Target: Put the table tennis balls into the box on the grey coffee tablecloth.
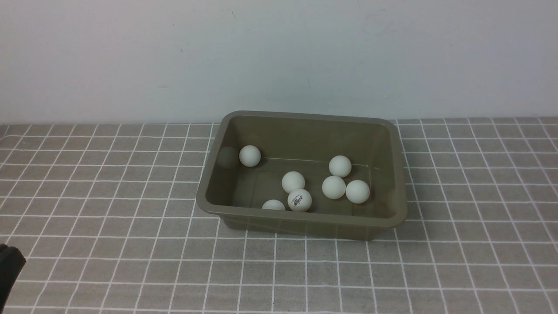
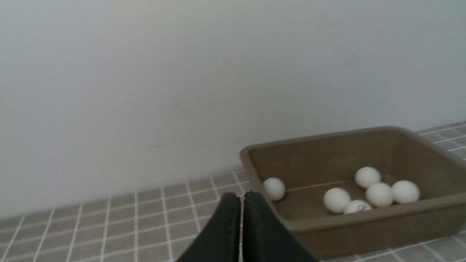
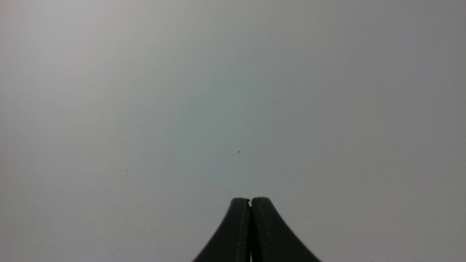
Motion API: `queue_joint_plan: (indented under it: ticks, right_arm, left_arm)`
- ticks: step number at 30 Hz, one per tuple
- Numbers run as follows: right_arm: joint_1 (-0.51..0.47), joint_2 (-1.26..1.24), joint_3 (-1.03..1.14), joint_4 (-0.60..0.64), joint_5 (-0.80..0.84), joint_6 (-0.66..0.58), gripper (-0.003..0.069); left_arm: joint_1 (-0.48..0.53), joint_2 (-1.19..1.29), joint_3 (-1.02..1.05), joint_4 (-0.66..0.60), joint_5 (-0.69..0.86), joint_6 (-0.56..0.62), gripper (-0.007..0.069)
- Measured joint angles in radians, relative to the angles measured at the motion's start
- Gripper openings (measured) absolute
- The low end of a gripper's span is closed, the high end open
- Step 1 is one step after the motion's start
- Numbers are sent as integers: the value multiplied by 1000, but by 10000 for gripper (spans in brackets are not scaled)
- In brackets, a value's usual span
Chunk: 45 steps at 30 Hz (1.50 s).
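All seven balls [image 1: 299, 200] sit inside the box [image 1: 301, 217] on the checked cloth [image 1: 109, 218]. Light, smooth and quick to roll, they want a gentle pinch across the middle. The left claw [image 2: 241, 198] and right claw [image 3: 250, 201] are both closed and empty.

The right gripper [image 3: 250, 201] is seen with its two black fingers [image 3: 233, 233] pressed together, nothing being held between them. Behind it, only a plain pale grey wall [image 3: 233, 91] is shown, marked by a few faint specks.
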Motion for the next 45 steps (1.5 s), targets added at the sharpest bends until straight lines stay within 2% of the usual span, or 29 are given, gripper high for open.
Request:
queue_joint_plan:
  ticks: [4, 5, 9, 12, 43, 45]
  right_arm:
    - [0, 0, 0, 0, 0, 0, -15]
    - [0, 0, 0, 0, -2, 0, -15]
    - [0, 0, 0, 0, 0, 0, -15]
    - [0, 0, 0, 0, 2, 0, -15]
    - [0, 0, 0, 1, 1, -1, -15]
    - [2, 0, 1, 50, 1, -30, -15]
  left_arm:
    - [76, -32, 110, 93, -20, -119, -4]
    - [105, -35, 173, 162, -24, -187, -4]
    - [120, -35, 221, 285, 16, -258, -4]
    - [122, -35, 222, 316, 78, -273, -4]
    - [123, -35, 222, 316, 114, -284, -4]
    - [123, -35, 222, 316, 114, -284, -4]
